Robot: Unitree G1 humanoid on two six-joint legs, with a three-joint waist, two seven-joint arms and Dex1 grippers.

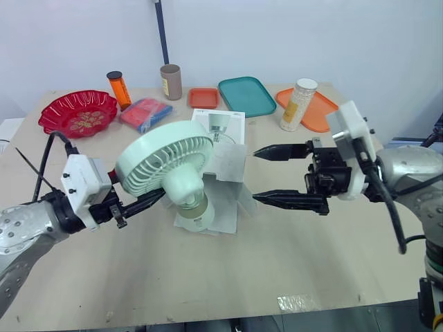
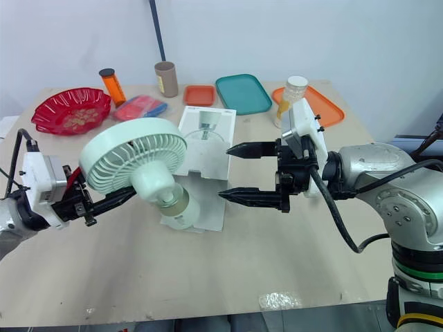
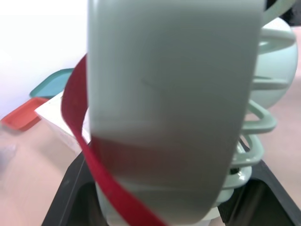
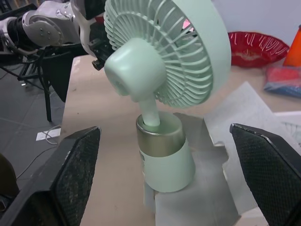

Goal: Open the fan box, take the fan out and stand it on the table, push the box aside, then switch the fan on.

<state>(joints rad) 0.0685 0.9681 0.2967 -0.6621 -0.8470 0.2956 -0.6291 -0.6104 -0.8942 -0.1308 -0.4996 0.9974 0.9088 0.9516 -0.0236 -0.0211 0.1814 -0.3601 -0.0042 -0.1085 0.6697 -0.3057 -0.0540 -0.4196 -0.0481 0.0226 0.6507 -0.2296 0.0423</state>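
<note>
Two grippers: left gripper (image 1: 147, 201) pinches fan (image 1: 166, 162) rim, seemingly firm; right gripper (image 1: 255, 176) spread wide, empty, at 3 o'clock. Lift fan off box (image 1: 227, 160) w/o tilting.

Table (image 1: 311, 256) — fan box (image 1: 220, 131), teal tray (image 1: 247, 95), bowl (image 1: 77, 113)

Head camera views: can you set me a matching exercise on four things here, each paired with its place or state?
Things:
1. fan
2. right gripper
3. red bowl
4. teal tray

Places or states:
a. open, holding nothing
b. far left corner of the table
c. head held by the left gripper, base on a flap of the box
d. at the far edge, between two orange trays

Pairs: 1-c, 2-a, 3-b, 4-d
</note>
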